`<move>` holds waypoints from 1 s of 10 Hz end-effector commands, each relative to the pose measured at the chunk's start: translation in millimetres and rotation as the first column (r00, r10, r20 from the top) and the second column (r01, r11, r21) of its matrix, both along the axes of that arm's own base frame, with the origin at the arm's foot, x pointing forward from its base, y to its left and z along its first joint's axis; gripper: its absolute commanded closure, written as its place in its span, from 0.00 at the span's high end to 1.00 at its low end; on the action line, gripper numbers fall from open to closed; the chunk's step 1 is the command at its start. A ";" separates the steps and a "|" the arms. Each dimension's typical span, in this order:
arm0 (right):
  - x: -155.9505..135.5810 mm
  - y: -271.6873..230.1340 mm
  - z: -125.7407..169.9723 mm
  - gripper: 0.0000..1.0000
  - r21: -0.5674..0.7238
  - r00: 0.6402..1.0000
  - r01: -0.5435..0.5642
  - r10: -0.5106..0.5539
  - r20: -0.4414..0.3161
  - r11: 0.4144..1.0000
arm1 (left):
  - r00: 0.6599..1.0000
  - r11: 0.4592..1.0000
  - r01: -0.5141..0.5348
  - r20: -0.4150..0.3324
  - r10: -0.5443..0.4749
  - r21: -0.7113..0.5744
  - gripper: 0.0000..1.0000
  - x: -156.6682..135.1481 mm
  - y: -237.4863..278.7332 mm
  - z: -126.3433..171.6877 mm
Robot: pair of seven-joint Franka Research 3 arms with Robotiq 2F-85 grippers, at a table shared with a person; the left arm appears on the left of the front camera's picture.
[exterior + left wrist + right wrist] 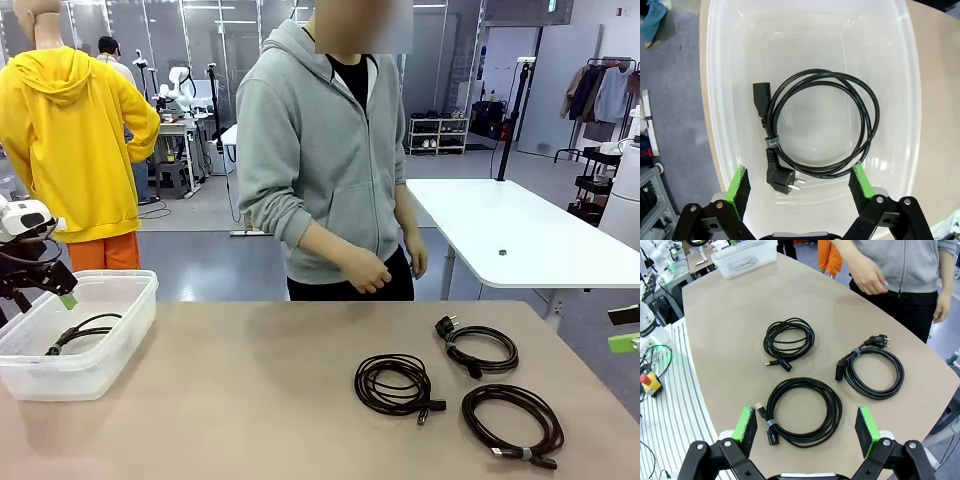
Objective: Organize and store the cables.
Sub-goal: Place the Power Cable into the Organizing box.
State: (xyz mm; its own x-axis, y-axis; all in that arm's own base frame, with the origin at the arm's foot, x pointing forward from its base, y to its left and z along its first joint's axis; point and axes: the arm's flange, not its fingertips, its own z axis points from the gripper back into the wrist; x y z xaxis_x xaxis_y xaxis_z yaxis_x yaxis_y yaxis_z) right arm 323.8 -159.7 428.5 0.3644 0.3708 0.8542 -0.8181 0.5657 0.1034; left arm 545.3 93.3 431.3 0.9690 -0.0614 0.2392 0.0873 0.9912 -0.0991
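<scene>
Right gripper (625,330) half out of view; bin (60,375) wall veils cable (85,330)

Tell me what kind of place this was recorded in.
Most likely a robotics lab in a large open indoor hall. A red emergency-stop button sits beside the work table. A second white table stands behind it, and a clothes rail and a shelf unit line the back.

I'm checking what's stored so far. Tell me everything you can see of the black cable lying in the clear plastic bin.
The thin black rubbery-looking cable lies flat in a round coil on the floor of the clear plastic bin. A small grey band ties it; its ends are a block socket and an angled two-pin plug. Only the bin touches it.
</scene>
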 end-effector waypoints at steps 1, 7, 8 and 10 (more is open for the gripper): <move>0.3 -0.2 0.9 1.00 0.012 1.000 -0.003 0.003 0.025 1.000 | 1.000 1.000 0.007 -0.003 -0.007 0.001 1.00 3.4 1.8 1.6; 0.3 -0.2 0.9 1.00 0.012 1.000 -0.003 0.003 0.025 1.000 | 1.000 1.000 0.007 -0.003 -0.007 0.001 1.00 3.4 1.8 1.6; 0.3 -0.2 0.9 1.00 0.012 1.000 -0.003 0.003 0.025 1.000 | 1.000 1.000 0.007 -0.003 -0.007 0.001 1.00 3.4 1.8 1.6; 0.3 -0.2 0.9 1.00 0.012 1.000 -0.003 0.003 0.025 1.000 | 0.995 0.995 0.081 0.066 -0.076 -0.064 1.00 -12.6 0.6 32.7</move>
State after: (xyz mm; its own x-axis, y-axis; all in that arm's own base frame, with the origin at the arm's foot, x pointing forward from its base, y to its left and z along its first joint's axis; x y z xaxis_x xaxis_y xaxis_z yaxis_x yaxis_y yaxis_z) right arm 323.8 -159.7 428.5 0.3645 0.3708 0.8542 -0.8181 0.5657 0.1035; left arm 544.7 92.4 440.5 0.9622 -0.0764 0.2615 0.1083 0.9880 -0.1098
